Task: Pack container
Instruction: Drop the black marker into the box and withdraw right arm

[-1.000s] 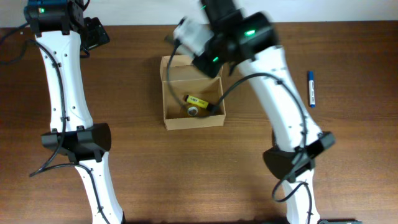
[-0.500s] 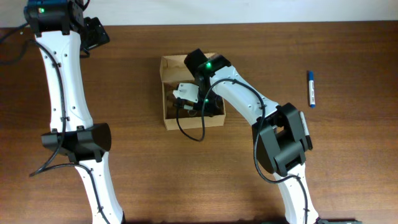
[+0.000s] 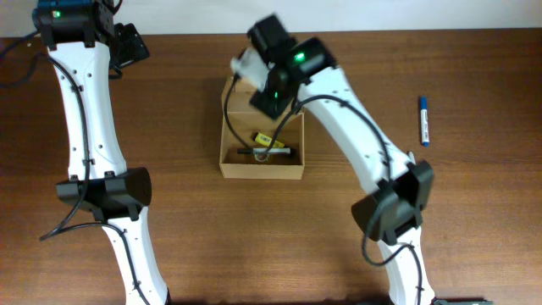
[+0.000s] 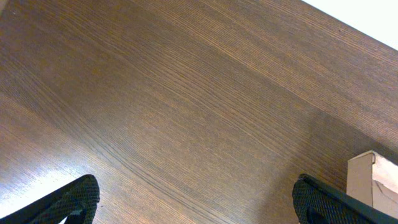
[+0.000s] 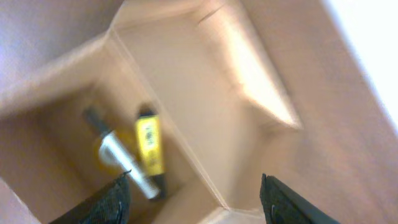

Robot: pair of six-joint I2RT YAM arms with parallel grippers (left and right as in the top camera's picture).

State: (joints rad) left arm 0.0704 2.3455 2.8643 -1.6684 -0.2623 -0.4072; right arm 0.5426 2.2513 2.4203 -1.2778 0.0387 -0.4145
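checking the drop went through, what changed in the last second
The right hand dipped into the container and has risen back over its far edge, open and empty. A silver pen now lies inside beside the yellow marker, apparently let go there. The left hand and the blue pen stayed put; the container shifted and turned slightly.

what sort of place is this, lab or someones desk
Most likely a robot lab bench: two white robot arms at a dark brown wooden table, a small tan cardboard box open between them, and a blue pen.
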